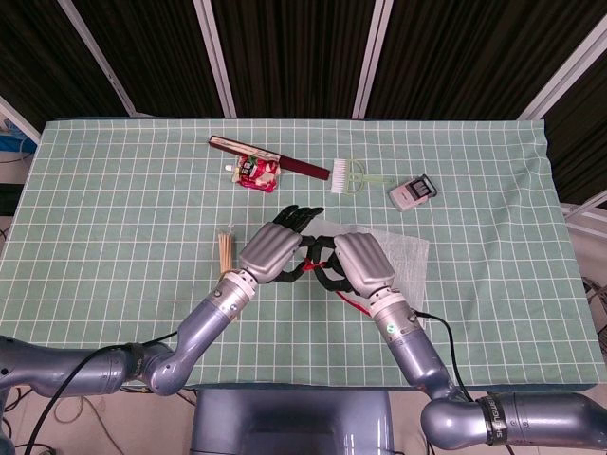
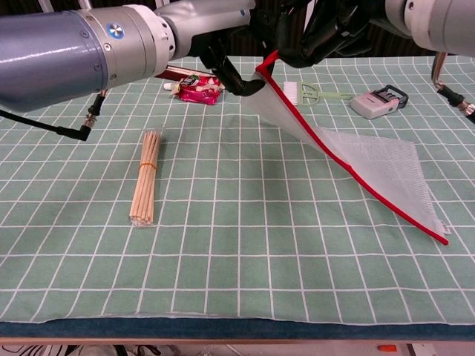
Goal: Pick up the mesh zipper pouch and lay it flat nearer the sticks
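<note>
Two hands are gripping one corner of the mesh pouch (image 2: 356,159): the left hand (image 1: 273,252) and right hand (image 1: 359,263) are pinching its red-zippered edge, raised above the counter (image 2: 223,282). Its far corner is resting on the green checked cloth, well apart from the sticks (image 2: 145,178) lying to the left.

Both silver-backed, black-fingered left hand (image 1: 272,248) and right hand (image 1: 358,263) cap blue-grey metallic arms. Black cables trail lower frame; a blue round logo marks the upper-left forearm.
</note>
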You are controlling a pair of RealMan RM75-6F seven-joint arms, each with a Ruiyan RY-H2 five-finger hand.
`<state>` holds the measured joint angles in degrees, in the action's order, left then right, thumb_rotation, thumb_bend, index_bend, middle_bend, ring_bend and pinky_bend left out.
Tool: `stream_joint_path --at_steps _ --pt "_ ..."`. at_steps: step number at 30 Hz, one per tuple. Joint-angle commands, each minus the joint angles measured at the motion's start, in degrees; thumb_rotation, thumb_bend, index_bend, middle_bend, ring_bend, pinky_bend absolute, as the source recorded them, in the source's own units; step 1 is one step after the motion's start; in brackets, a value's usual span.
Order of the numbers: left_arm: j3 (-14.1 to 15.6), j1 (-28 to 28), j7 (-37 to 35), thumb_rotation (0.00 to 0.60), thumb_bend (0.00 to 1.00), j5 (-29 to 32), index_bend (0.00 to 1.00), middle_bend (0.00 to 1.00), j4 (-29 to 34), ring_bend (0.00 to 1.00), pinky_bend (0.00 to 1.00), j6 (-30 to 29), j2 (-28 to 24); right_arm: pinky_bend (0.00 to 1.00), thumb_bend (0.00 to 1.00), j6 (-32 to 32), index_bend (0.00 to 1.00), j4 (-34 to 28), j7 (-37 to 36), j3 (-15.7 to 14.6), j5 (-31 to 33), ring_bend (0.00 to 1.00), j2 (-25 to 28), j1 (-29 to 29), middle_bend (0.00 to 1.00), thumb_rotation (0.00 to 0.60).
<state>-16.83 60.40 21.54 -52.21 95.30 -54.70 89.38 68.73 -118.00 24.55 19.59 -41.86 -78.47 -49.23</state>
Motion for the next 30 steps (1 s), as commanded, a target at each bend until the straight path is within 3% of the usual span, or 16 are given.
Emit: stream_joint_path --at_steps 1,12,30 --pt "-1.0 -0.1 -0.6 0.6 0.43 0.6 0.58 0.03 0.4 0.0 0.0 -0.8 0.0 0.95 0.65 0.4 0.71 -0.4 -0.4 -0.3 -0.3 1.0 0.6 0.5 1.0 0.6" --pt "-4.0 -0.4 -3.1 0.6 0.43 0.9 0.59 0.04 2.0 0.0 0.0 -3.5 0.1 0.95 0.65 1.5 0.71 -1.7 -1.5 -1.1 -0.6 1.0 1.4 2.0 1.0 0.6" --pt "-6.3 -1.4 -6.9 0.6 0.43 -0.9 0.6 0.04 2.3 0.0 0.0 -6.6 0.5 0.95 0.65 2.1 0.72 -1.8 -2.5 -2.3 0.0 1.0 1.7 3.6 1.0 0.6"
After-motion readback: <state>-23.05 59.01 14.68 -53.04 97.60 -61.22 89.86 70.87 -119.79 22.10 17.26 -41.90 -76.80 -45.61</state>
